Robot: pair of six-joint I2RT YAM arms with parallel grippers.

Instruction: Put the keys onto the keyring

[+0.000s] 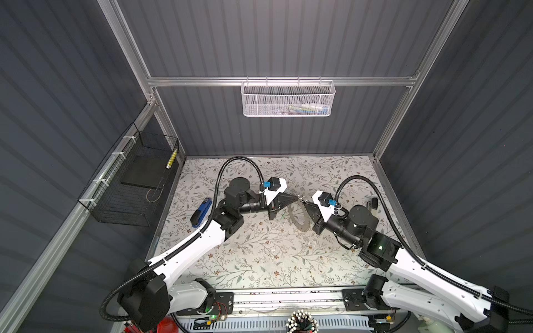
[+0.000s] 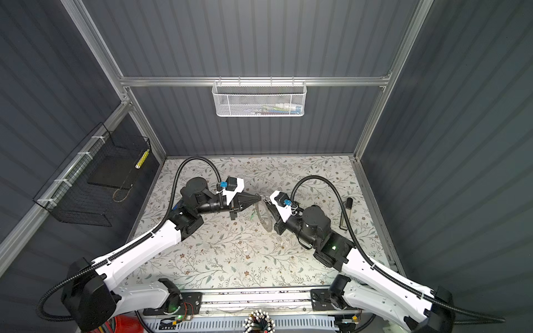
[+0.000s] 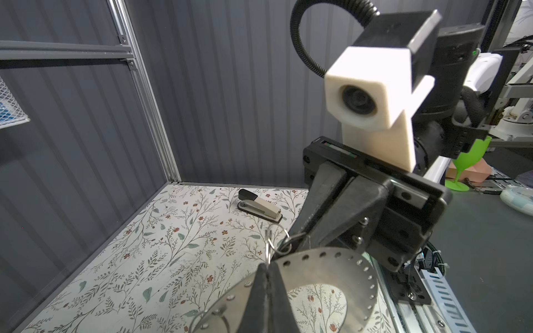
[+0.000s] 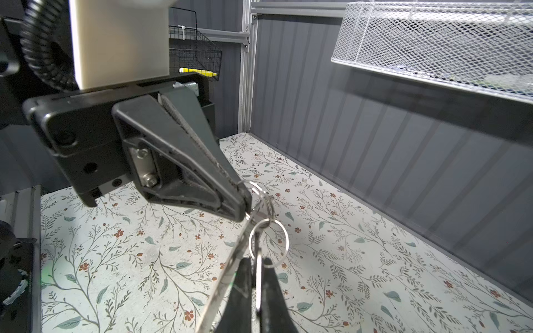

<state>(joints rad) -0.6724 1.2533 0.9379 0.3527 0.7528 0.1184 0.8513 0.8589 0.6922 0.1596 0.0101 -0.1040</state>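
Above the bench (image 1: 259, 259), the left pincer (image 3: 266, 274) clamps the keyring (image 3: 317, 266) by its rim while the right pincer (image 4: 255, 268), pinched shut on a small wire loop (image 4: 287, 241) at that rim, likely needs slow, square alignment with a hole.

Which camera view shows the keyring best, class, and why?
The left wrist view: the keyring fills the foreground, with flat face, rim holes and open centre plain. In both top views it is small and partly hidden. The right wrist view shows it nearly edge-on.
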